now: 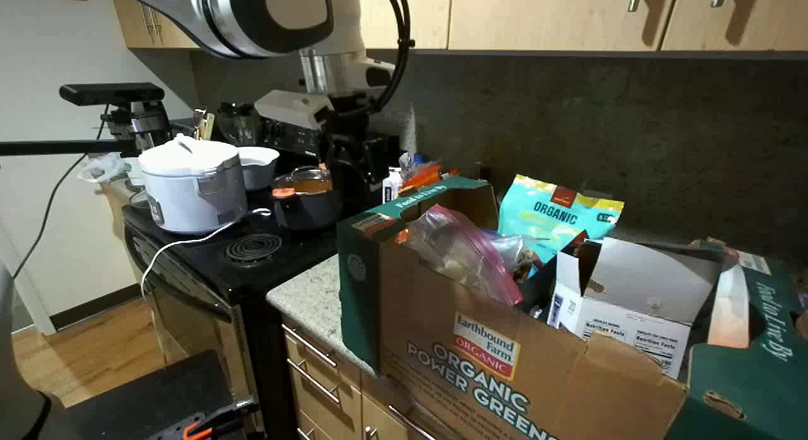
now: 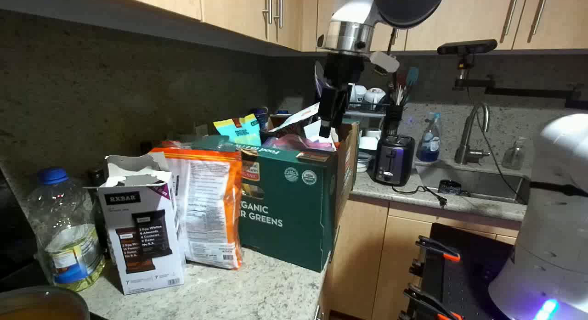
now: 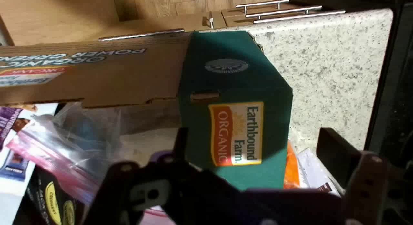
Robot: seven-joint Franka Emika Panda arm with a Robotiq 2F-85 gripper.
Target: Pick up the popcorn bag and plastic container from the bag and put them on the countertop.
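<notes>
Hovers near the green end of the box (image 2: 294, 219), with pincer (image 3: 256, 141) spread around nothing, likely held up to clear it before reaching inside.

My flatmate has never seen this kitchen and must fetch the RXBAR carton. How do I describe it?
Find the big green-and-brown box on the counter. In an exterior view, left of it come an orange-edged bag, then the carton, then a blue-capped bottle. Unlike those two, it has a flat white front marked RXBAR and open flaps on top.
</notes>
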